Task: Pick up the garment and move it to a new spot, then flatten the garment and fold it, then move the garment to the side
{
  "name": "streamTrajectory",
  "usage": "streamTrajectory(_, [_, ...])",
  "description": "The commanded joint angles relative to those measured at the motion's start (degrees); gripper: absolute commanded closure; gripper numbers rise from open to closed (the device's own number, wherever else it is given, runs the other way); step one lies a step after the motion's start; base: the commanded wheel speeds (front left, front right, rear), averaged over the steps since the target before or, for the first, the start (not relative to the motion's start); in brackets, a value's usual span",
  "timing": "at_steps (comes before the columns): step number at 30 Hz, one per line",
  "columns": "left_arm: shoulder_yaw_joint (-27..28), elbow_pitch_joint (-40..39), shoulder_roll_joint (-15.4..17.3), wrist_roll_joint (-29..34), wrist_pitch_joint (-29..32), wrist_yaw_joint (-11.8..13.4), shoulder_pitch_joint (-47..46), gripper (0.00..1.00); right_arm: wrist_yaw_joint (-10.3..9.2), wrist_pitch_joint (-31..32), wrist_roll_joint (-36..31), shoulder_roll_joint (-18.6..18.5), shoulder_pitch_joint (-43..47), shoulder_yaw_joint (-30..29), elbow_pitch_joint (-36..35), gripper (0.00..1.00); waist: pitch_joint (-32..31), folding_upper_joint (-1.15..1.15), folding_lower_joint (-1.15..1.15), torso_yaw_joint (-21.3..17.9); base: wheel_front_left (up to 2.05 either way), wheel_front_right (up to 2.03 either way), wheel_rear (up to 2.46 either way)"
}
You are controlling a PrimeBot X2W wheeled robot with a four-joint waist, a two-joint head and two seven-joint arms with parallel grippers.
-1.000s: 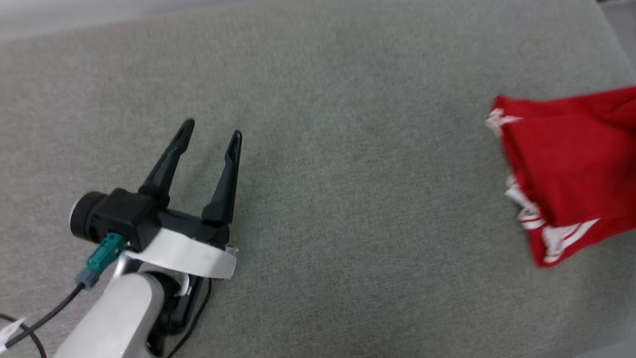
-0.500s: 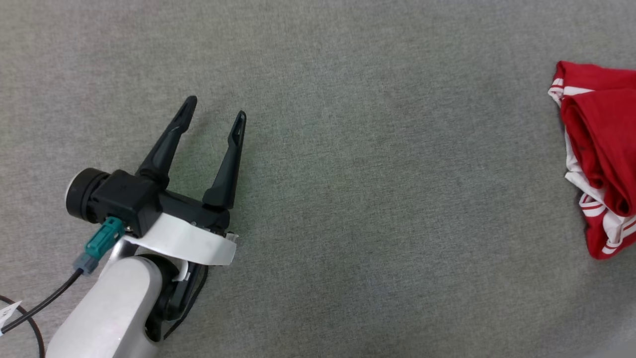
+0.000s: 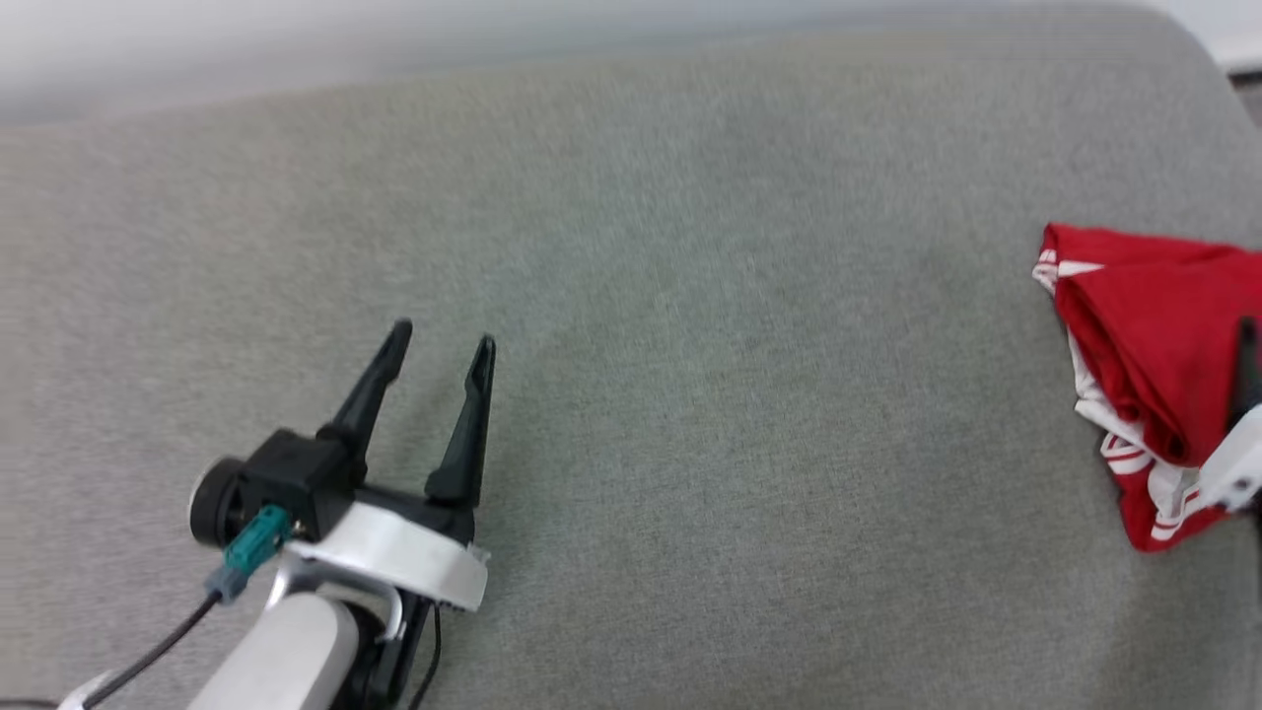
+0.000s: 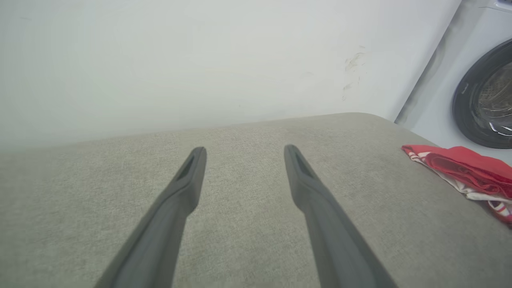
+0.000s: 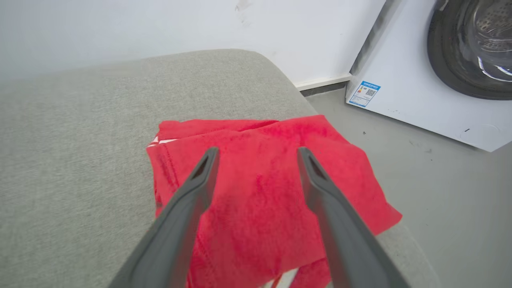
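Folded red garment [image 5: 260,192] lying at the right-hand end of the grey cushion [image 5: 80,140], right gripper [image 5: 257,151] poised over it, fingers spread and empty, left gripper [image 3: 443,335] likewise agape, well apart, washing machine [image 5: 400,108] beyond.

Grey fabric surface [image 3: 690,414], woven, with its far edge rounding off at upper right. Left gripper [image 3: 444,335] at lower left, fingers spread apart, nothing between them, tips pointing away from me. Garment [image 3: 1144,335] lies at the right edge, well apart from it: a red folded bundle with red-and-white striped trim along its left and lower sides. One dark finger of the right gripper [image 3: 1248,360] overlaps the garment at the frame edge.
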Motion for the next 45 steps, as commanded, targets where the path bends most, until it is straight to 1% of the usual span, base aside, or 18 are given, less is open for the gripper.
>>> streamTrajectory(1, [0.1,0.3,-0.2,-0.2,-0.2,0.2,1.0,0.0,-0.04,-0.1,0.3,0.5,1.2,0.4,-0.6,0.0,-4.0,0.0,0.0,1.7,0.0,0.0,0.0])
streamTrajectory(6, [0.8,1.8,-0.7,-1.4,-0.6,1.4,4.9,0.0,-0.04,0.5,1.9,3.1,9.3,4.4,-6.8,0.0,-8.2,0.0,0.0,3.6,0.0,0.0,0.0])
streamTrajectory(9, [1.1,2.9,-0.9,-1.9,-0.7,1.9,6.7,0.0,-0.04,0.2,3.0,3.9,12.9,6.9,-9.3,0.0,-10.2,0.0,0.0,4.9,0.0,0.0,0.0])
streamTrajectory(16, [1.8,5.8,-1.3,-2.6,-1.0,3.0,9.7,0.0,-0.04,-2.1,6.0,4.7,19.2,14.9,-13.3,0.0,-14.4,0.0,0.0,8.6,0.0,0.0,0.0])
streamTrajectory(21, [2.9,7.4,-0.8,-2.2,-1.2,3.5,11.4,0.0,-0.04,-4.7,6.5,4.9,22.4,18.8,-16.0,0.0,-16.7,0.0,0.0,10.5,0.0,0.0,0.0])
streamTrajectory(24, [3.5,7.6,-0.7,-1.7,-1.3,3.5,12.1,0.0,-0.04,-6.0,6.7,4.9,24.3,20.0,-17.7,0.0,-17.5,0.0,0.0,10.9,0.0,0.0,0.0])
streamTrajectory(26, [3.6,7.7,-0.7,-1.3,-1.4,3.4,12.6,0.0,-0.04,-6.7,8.1,4.9,25.8,20.4,-18.7,0.0,-18.0,0.0,0.0,11.0,0.0,0.0,0.0])
streamTrajectory(34, [4.0,8.1,-1.4,-1.0,-1.5,2.7,14.1,0.0,-0.04,-8.4,9.6,4.9,31.0,21.1,-21.8,0.0,-19.2,0.0,0.0,10.2,0.0,0.0,0.0])
streamTrajectory(45, [4.8,9.4,-2.4,-0.3,-1.5,1.9,14.1,0.0,-0.04,-8.5,8.7,4.9,29.9,21.6,-23.0,0.0,-19.4,0.0,0.0,10.2,0.0,0.0,0.0])
